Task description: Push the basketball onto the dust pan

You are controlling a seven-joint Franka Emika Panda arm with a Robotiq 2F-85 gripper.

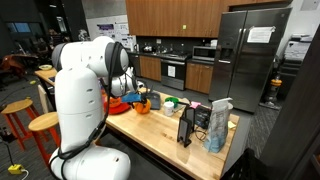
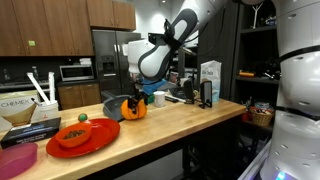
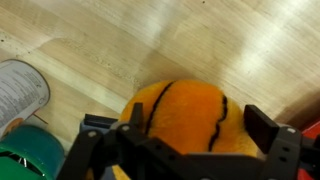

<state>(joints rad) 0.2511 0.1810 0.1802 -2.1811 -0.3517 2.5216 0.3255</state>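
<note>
In an exterior view, basketball [image 1: 142, 104] sits on wooden counter [image 1: 175, 142], gripper [image 1: 139, 94] right over it. In an exterior view, grey dust pan [image 2: 102, 137] lies near the ball, prob. w/ a gap. Wrist view: jaws spread wide, straddling ball, clamping nothing. Risk: an off-centre push, so the ball rolls sideways past the pan.

"CHEMEX" – on a box [image 2: 13, 103]

Wrist view: the hand [image 3: 180, 142] covers the lower edge of the basketball [image 3: 185, 108] at 6 o'clock. A green object [image 3: 25, 157] at 8 o'clock is cut off by the frame, its identity unclear.
</note>
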